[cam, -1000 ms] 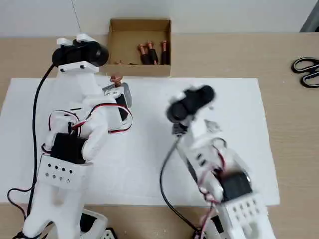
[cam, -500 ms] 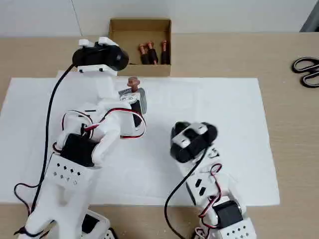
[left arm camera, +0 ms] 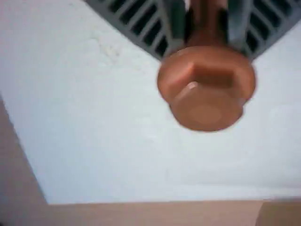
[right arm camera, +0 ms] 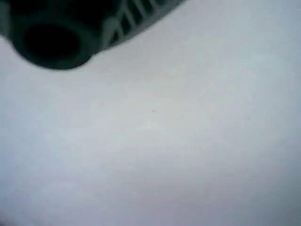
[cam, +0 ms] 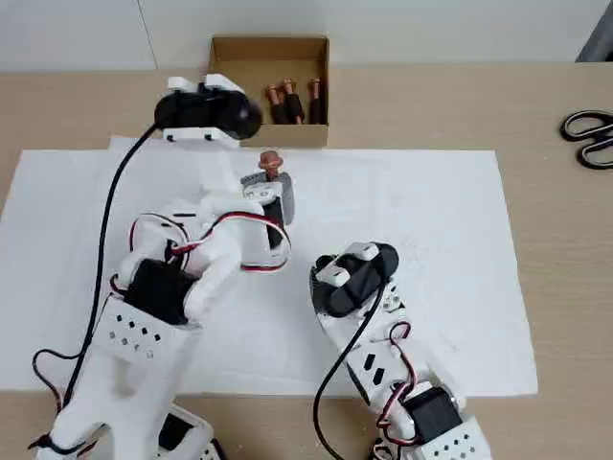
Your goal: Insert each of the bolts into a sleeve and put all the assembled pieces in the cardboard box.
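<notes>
Bolt (left arm camera: 207, 89): copper, hex head with a flange, clamped by its shank between the grey ribbed fingers (left arm camera: 171, 19) of the left gripper (cam: 271, 178). The head sticks out past the fingertips. In the high view the bolt is held above the white sheet (cam: 450, 220), just beside the front wall of the cardboard box (cam: 222, 91), not inside it.

Sleeve (right arm camera: 49, 44): dark tube seen open-end on, held in the right gripper (right arm camera: 77, 28), with a ribbed finger (right arm camera: 136, 16) against its side and bare white sheet under it. Bolt and sleeve are apart, not joined.

The right arm (cam: 352, 278) sits mid-sheet, near the left arm (cam: 206, 110) and well apart from the box. The left arm stretches up to the box's front edge.

The box is open-topped and stands on the wooden table (cam: 556, 86) at the far edge of the sheet. Three assembled pieces (cam: 292, 101) lie side by side in its right part, with dark bodies and copper heads pointing away from the arms.

Black-handled scissors (cam: 589, 137) lie on the table at its right edge, off the sheet, well apart from the arms and the box.
</notes>
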Motion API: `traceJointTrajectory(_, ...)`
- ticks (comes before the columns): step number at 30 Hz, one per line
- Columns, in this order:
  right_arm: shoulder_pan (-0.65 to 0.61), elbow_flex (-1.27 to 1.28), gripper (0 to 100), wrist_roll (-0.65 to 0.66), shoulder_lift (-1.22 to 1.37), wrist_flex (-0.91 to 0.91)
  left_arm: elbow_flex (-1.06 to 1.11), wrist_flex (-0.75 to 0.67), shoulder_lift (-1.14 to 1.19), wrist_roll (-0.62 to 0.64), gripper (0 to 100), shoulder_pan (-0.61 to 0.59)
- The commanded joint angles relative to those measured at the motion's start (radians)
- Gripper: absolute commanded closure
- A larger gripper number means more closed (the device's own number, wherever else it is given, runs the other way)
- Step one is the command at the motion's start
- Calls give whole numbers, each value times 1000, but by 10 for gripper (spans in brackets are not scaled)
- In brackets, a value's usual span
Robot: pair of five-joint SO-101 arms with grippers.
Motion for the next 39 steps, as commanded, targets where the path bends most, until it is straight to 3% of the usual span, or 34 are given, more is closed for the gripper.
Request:
traceJointTrajectory(1,16,-66,995,-17,-19,33,-50,-77,-5,6,993,8)
traceJointTrajectory(8,21,-77,995,-26,-19,39,-33,-120,-3,6,993,63)
traceJointTrajectory(14,21,-103,995,-49,-18,48,71,-264,-12,2,993,71)
traceJointTrajectory(25,21,-347,995,15,180,188,79,-259,-14,3,993,71)
traceJointTrajectory(39,19,-385,995,6,429,-41,87,-241,-8,12,993,77)
